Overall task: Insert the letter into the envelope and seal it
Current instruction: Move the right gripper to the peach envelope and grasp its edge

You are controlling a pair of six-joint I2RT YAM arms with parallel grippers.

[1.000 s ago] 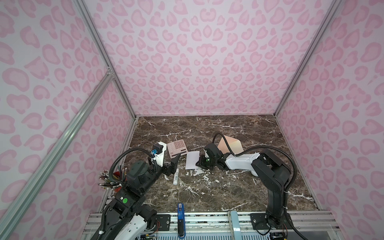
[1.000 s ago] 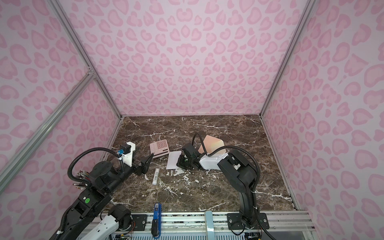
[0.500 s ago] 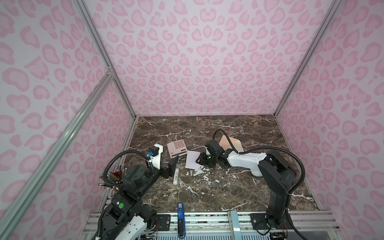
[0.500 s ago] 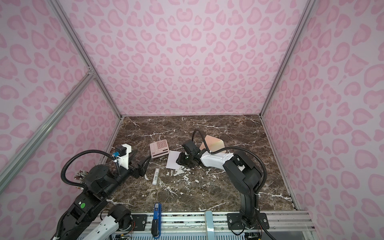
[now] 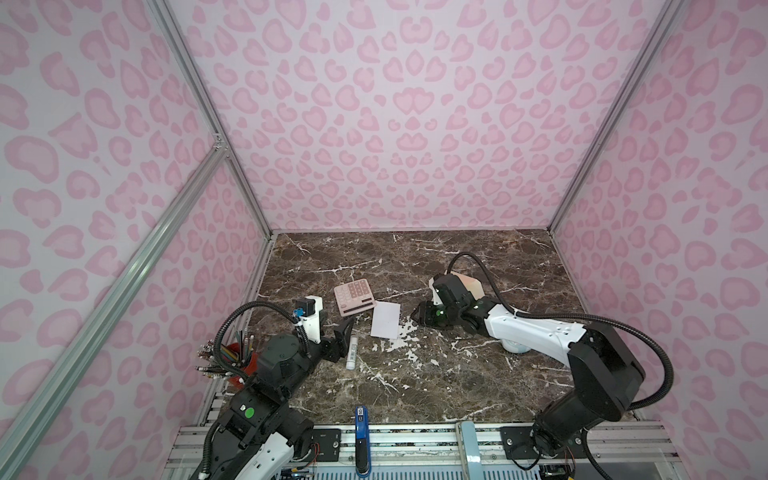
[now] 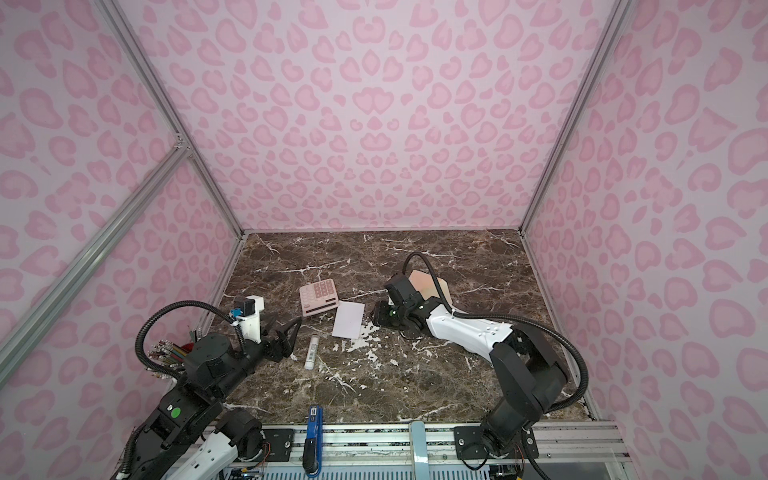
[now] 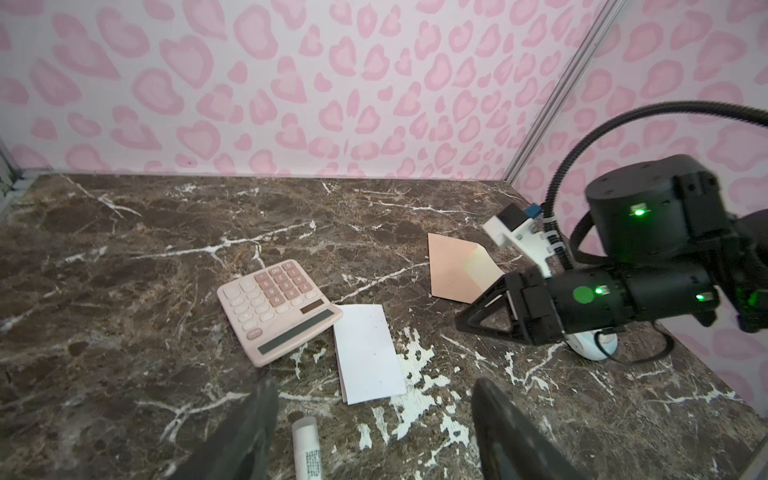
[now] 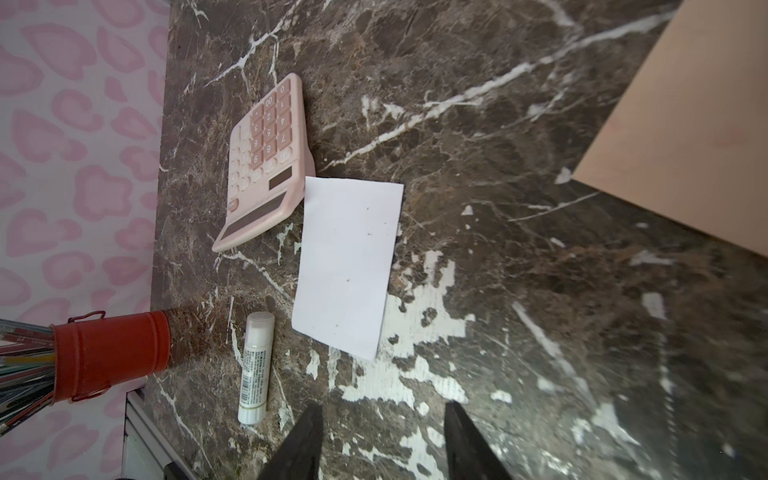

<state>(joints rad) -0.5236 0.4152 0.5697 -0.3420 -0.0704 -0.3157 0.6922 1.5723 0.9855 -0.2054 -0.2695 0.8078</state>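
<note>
Right claw [image 8: 384,409] has opened — brown marble tabletop [image 5: 415,257], pink-spotted walls [image 5: 395,124].

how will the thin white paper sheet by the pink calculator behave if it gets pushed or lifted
The thin white paper sheet lies flat on the smooth marble tabletop, so a push would probably slide it. It looks very thin: likely light and floppy, drooping if lifted by one edge. No raised edge shows, so pinching may be hard.

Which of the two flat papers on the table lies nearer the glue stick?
The white letter, next to the glue stick and the pink calculator; the peach envelope lies clearly farther away.
</note>
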